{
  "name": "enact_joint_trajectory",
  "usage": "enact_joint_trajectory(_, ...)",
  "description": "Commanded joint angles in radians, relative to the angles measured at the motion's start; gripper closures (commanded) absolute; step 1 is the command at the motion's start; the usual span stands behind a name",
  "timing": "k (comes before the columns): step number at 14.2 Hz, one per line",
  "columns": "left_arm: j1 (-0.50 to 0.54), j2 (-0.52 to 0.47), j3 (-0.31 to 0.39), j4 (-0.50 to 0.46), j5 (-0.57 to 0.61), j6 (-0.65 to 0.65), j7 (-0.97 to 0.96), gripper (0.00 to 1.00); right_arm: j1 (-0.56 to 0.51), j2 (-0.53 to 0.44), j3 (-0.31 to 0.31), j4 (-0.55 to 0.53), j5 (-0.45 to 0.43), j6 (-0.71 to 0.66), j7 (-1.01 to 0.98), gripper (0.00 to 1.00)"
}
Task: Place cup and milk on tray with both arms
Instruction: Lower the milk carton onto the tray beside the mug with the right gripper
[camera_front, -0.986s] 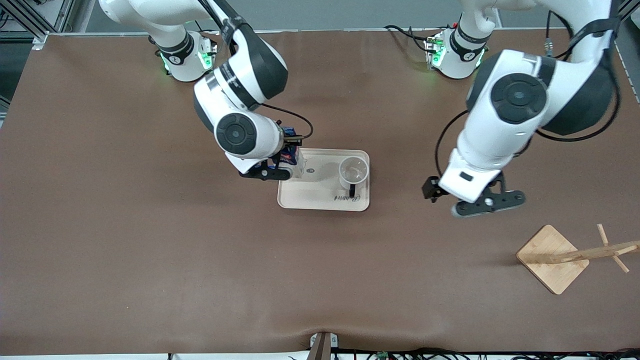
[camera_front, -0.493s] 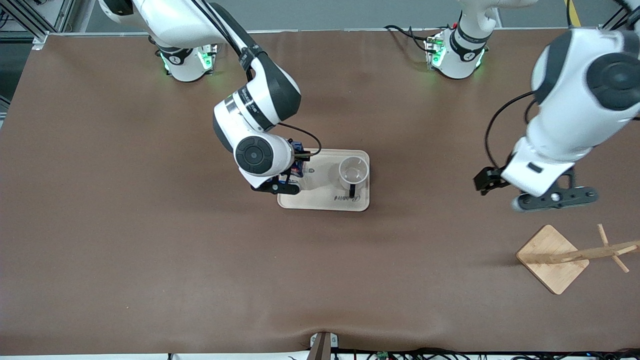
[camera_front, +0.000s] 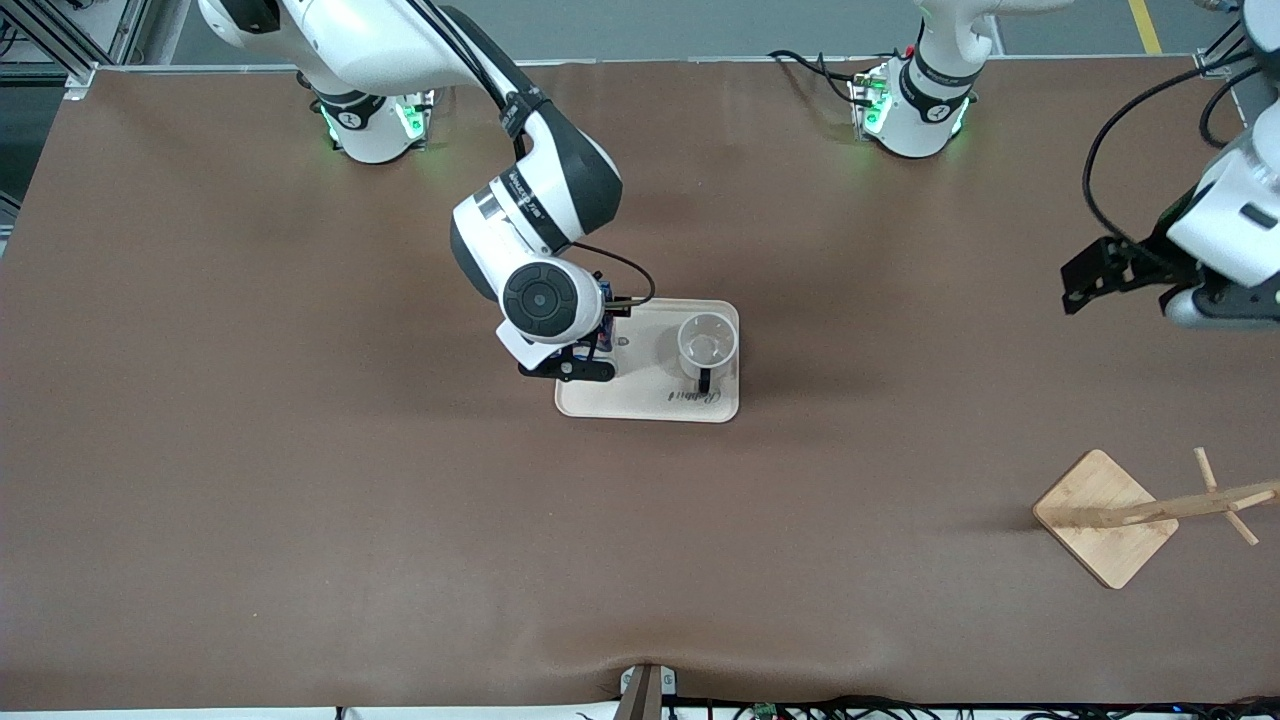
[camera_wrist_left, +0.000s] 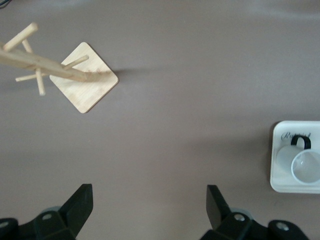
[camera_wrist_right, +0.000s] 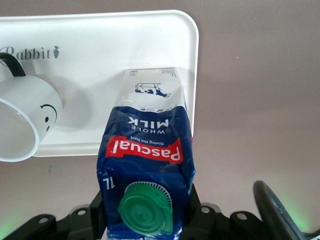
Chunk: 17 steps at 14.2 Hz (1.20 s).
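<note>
My right end effector (camera_front: 585, 358) has carried the milk (camera_wrist_right: 147, 165), still clamped, onto the tray (camera_front: 640, 400) beside the cup (camera_front: 707, 342), while my left end effector (camera_wrist_left: 150, 212), wide and empty, has retreated, so only release remains.

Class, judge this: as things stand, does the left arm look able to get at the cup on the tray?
Probably yes: the left gripper is open over bare table, and the cup on the tray stands uncovered.
</note>
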Motion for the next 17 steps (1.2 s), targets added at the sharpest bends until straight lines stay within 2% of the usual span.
enact_joint_trajectory(1,0.003,-0.122,0.029,-0.132,-0.044,-0.004,0.030,0.00,0.023,0.031,-0.008,0.023,-0.013,0.062,0.018,0.22)
enact_joint_trajectory(2,0.014,-0.123,0.028,-0.126,-0.046,-0.026,0.030,0.00,0.029,0.031,-0.010,0.003,-0.015,0.090,0.016,0.00)
enact_joint_trajectory(9,0.017,-0.123,0.021,-0.117,-0.041,-0.046,0.019,0.00,0.015,0.012,-0.010,0.011,-0.027,0.075,0.003,0.00)
enact_joint_trajectory(17,0.017,-0.126,0.020,-0.115,-0.042,-0.058,0.015,0.00,-0.040,0.002,-0.010,0.093,-0.016,-0.078,0.003,0.00)
